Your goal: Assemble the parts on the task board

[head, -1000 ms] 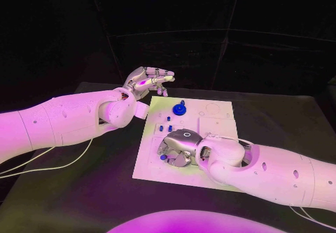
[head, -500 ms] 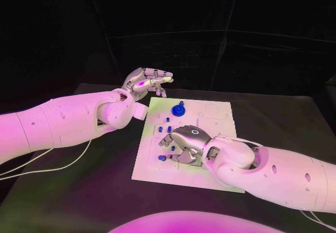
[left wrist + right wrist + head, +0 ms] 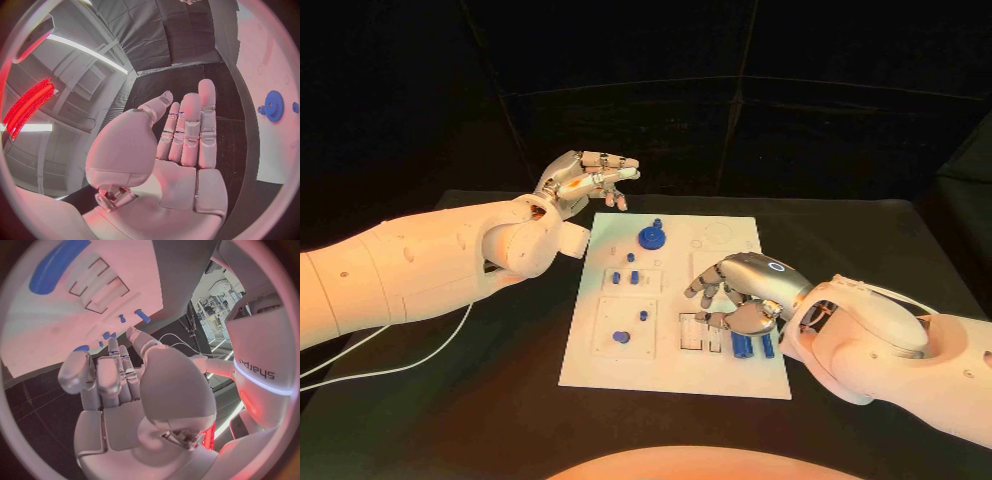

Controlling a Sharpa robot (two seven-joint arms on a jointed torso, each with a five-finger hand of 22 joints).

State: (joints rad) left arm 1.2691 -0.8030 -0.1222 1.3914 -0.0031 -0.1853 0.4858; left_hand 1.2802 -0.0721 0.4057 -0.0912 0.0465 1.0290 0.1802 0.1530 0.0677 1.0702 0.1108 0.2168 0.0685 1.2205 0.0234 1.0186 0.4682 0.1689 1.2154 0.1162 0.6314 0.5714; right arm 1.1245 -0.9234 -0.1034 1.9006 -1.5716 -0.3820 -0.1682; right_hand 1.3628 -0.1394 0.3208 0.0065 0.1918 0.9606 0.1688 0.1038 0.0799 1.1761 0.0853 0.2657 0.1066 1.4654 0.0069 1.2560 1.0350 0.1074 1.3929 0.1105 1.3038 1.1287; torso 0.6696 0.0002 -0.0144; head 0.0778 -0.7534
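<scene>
Two hands at the task board point(image 3: 678, 360), neither holding a part.
From left: the left hand point(image 3: 586, 176) hangs beyond the board's far-left corner, fingers loosely spread and empty; the blue gear point(image 3: 651, 237) and small pegs point(image 3: 630, 278) sit on the board; the right hand point(image 3: 740, 292), fingers curled downward, empty, hovers beside two blue bars point(image 3: 751, 345).
</scene>
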